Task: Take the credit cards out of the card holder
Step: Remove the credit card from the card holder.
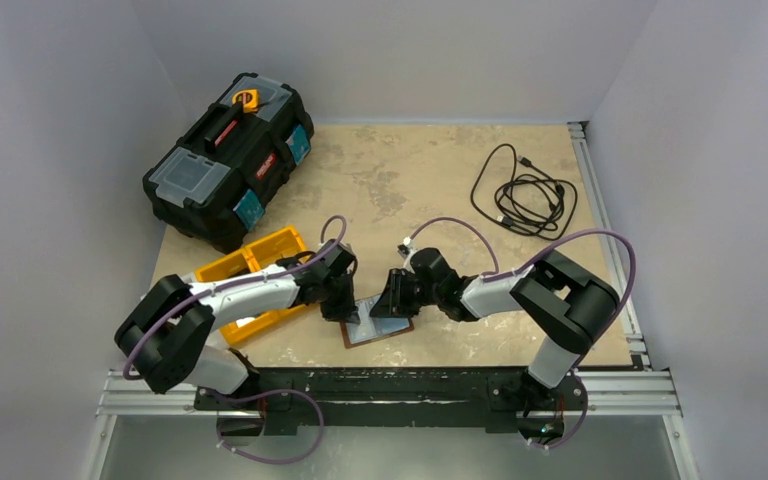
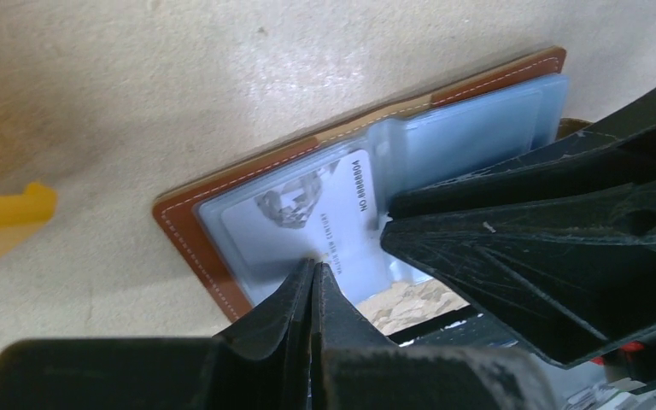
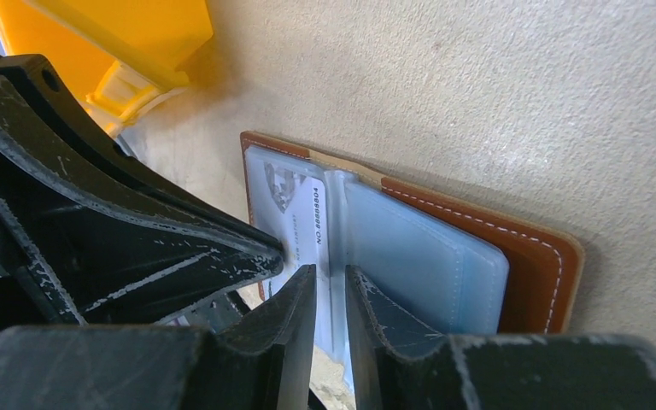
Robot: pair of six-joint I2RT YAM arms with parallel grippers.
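Two hands at the card holder, open on the worktop: left hand clenched empty, pinning its page; right hand narrowly parted, should nip only the credit card by its edge and slide it outward.

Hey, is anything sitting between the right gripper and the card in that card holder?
Yes. The card lies under a clear sleeve of the open card holder, and the shut left gripper has its tip at the card's near edge, right beside the right gripper.

Bright, even light; glare on table, near fingers soft.
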